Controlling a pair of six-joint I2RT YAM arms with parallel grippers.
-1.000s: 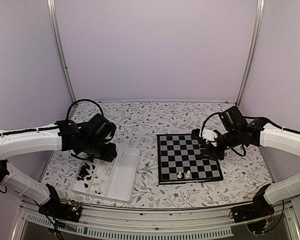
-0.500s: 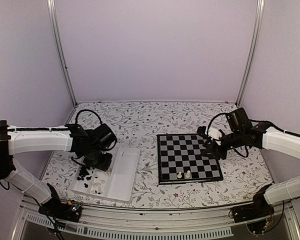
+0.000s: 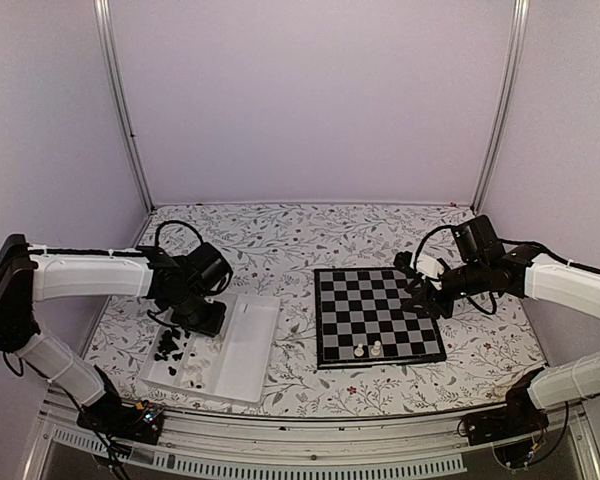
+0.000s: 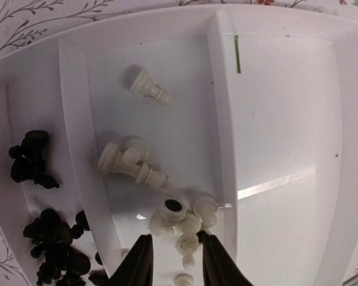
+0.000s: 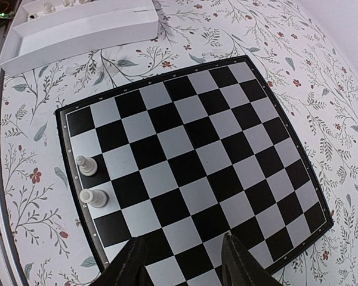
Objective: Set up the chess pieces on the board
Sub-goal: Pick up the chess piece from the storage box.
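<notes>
The board (image 3: pixel 378 300) lies right of centre, and two cream chess pieces (image 3: pixel 369 349) stand side by side in its near row. The right wrist view shows the same two pieces (image 5: pixel 89 180) at the board's (image 5: pixel 191 155) left edge. My right gripper (image 5: pixel 184 239) hovers open over the board's right side (image 3: pixel 420 298) with nothing between its fingers. My left gripper (image 4: pixel 174 238) is down in the white tray (image 4: pixel 286 119), open. Its fingers straddle a cluster of cream pieces (image 4: pixel 188 223), and the right finger is close against one. Black pieces (image 4: pixel 53 232) fill the neighbouring compartment.
The white tray (image 3: pixel 250 345) sits left of the board on the floral tablecloth, with black pieces (image 3: pixel 170 345) and cream pieces (image 3: pixel 195 372) at its near-left end. Its wide right compartment holds nothing. Metal posts and lilac walls close in the back and sides.
My left gripper has dropped into the tray over the cream pieces, and its jaws have narrowed. My right gripper pulled back to the board's right side, then held still.
</notes>
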